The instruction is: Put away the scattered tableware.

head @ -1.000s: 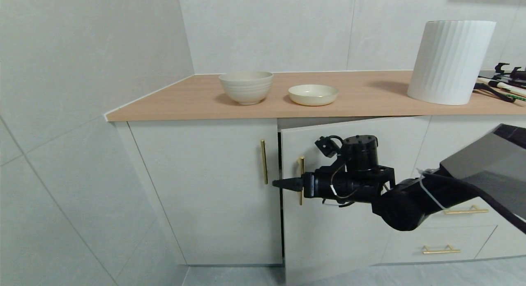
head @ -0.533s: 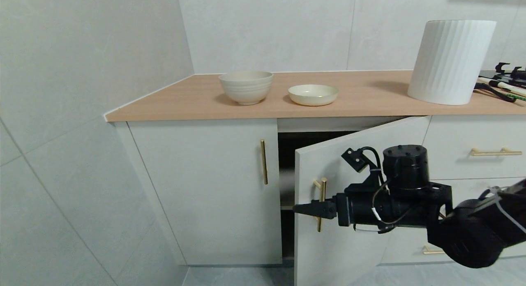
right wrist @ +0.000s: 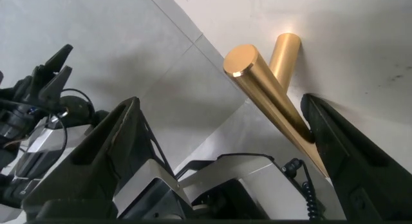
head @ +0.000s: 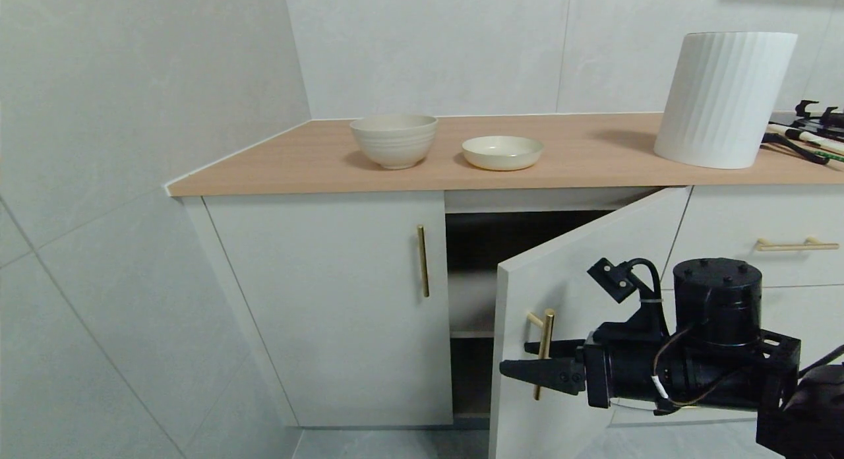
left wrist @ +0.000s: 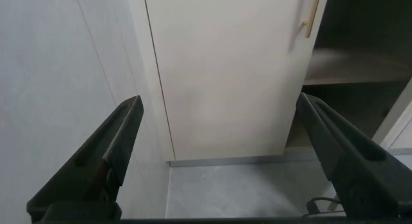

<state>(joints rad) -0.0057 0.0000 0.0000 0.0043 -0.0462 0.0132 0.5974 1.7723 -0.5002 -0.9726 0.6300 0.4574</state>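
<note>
A deep beige bowl [head: 394, 140] and a shallow cream dish [head: 502, 152] stand side by side on the wooden countertop [head: 297, 162]. Below them the right cabinet door [head: 580, 261] is swung partly out, showing a dark interior with a shelf [head: 471, 304]. My right gripper [head: 521, 359] is open, its two fingers straddling the door's gold handle [head: 544, 350]. In the right wrist view the handle [right wrist: 270, 98] lies against one finger, with my right gripper [right wrist: 235, 153] spread wide. My left gripper [left wrist: 219, 153] is open and holds nothing, low in front of the shut left door [left wrist: 225, 69].
A tall white ribbed cylinder [head: 722, 99] stands on the counter's right part, with several dark utensils [head: 808, 132] beyond it. Drawers with gold pulls [head: 794, 244] sit right of the open door. A tiled wall [head: 132, 182] closes the left side. The left door carries a gold handle [head: 422, 260].
My right gripper has drawn back towards me and to the right with the gold handle between its fingers. The right cabinet door has swung from barely ajar to well open.
</note>
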